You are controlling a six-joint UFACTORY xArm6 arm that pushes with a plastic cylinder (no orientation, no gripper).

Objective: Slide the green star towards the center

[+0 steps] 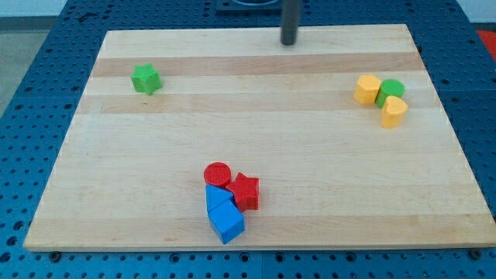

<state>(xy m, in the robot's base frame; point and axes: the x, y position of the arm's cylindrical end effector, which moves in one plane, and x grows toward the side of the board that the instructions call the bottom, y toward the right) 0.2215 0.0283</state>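
The green star (146,79) lies near the tabletop's (310,170) top-left corner; the tip (289,43) rests at the top edge, well apart. No pincer shows.

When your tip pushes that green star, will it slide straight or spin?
The green star looks rigid and squat, so it probably slides without tipping. Its points may make it spin on an off-centre push. My tip is far off, toward the view's right.
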